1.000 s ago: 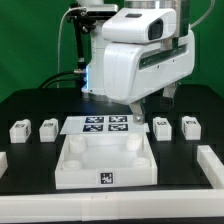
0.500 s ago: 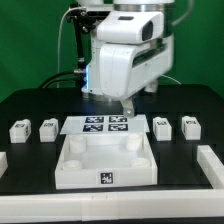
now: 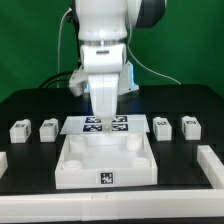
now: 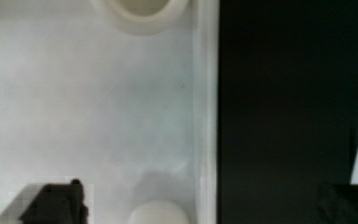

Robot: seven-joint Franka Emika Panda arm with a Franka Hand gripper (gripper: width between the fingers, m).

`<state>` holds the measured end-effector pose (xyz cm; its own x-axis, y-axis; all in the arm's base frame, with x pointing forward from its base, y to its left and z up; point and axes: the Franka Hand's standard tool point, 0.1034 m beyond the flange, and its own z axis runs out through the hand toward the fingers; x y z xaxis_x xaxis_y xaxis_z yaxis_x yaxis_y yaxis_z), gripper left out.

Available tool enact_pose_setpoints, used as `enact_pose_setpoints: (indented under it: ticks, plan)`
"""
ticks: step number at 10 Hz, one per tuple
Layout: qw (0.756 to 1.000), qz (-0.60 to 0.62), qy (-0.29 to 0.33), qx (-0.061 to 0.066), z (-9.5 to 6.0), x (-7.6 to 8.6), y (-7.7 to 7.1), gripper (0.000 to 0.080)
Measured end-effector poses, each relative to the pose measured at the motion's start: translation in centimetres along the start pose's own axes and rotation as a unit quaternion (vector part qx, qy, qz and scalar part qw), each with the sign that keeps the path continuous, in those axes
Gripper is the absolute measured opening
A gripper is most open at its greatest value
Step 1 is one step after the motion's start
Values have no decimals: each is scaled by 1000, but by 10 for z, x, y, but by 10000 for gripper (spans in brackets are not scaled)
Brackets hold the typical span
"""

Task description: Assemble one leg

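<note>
A white robot arm (image 3: 105, 60) fills the upper centre of the exterior view, and its lower end hangs over the back edge of a large white square plastic tray (image 3: 75, 176) with round sockets. The tray sits in the lower centre on the black worktop (image 3: 40, 105) and carries a small black-and-white tag on its front wall. Just behind the tray lies the thin flat white marker board (image 3: 128, 124), partly covered by the arm.

Four small white plastic blocks lie in a row on the worktop, level with the marker board and well apart from the arm: the far-left leg (image 3: 18, 130) and the inner-left leg (image 3: 47, 128) at the middle left of the frame; the inner-right leg (image 3: 162, 126) and the far-right leg (image 3: 190, 125) at the middle right. Each shows a dark mark on its top face. None of them touches the tray.

In the wrist view the claw (image 4: 202, 200) stands spread wide, its dark fingers (image 4: 51, 200) far apart; between them show the tray's white floor, its straight edge and a band of black worktop. Two round sockets show in the tray floor. A fingertip of the claw shows below the hand in the exterior view.
</note>
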<state>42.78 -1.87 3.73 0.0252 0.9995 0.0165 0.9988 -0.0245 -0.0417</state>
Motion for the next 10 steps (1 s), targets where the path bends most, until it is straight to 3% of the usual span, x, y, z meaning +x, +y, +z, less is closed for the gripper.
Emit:
enact_pose_setpoints:
  ticks: [2,4,5,6,7,8,9,10]
  plan:
    - [1000,1,6,-2,22,1,4,650]
    - [1000,7,6,1,24,-4,7,650]
    - [1000,7,7,1,25,-4,6,541]
    - [1000,7,7,1,25,-4,6,363]
    - [1000,7,7,1,25,-4,6,363]
    - [1000,7,7,2,25,-4,6,188]
    - [1000,7,7,2,25,-4,6,67]
    - [1000,7,7,-1,24,-4,7,67]
